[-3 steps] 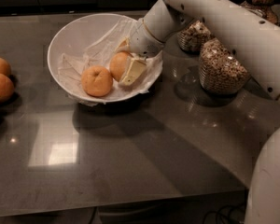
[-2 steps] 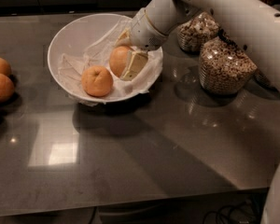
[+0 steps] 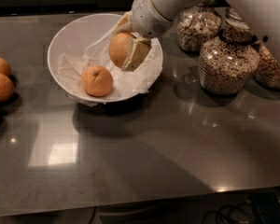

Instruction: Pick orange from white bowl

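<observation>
In the camera view we see the tool (image 3: pixel 127 45) holding the orange (image 3: pixel 116 48) tight. It has lifted the orange up off the paper (image 3: pixel 74 71) since a second ago, and now the orange hangs over the right side of the white bowl (image 3: pixel 53 45), near the far edge of the bench (image 3: pixel 144 162), so the pick looks nearly done. The tool hides part of the orange, and we cannot tell if it is clear of the rim yet.
</observation>
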You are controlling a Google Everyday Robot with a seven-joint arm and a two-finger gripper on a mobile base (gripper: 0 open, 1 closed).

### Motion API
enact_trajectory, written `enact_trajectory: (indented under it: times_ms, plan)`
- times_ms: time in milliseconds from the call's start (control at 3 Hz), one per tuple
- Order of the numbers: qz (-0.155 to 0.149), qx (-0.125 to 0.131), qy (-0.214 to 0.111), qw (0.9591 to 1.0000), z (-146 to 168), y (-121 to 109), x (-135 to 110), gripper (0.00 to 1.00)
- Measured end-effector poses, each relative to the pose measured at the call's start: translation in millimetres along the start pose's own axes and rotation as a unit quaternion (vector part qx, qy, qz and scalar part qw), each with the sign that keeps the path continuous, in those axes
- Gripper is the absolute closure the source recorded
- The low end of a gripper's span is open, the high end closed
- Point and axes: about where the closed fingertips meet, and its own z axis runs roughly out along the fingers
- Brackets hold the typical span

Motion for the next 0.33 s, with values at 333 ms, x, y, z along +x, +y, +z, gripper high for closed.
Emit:
enact_trajectory:
  times_ms: [333]
  plan:
    - [0.0, 0.0, 0.0, 1.0, -0.3, 0.0, -0.5, 1.0]
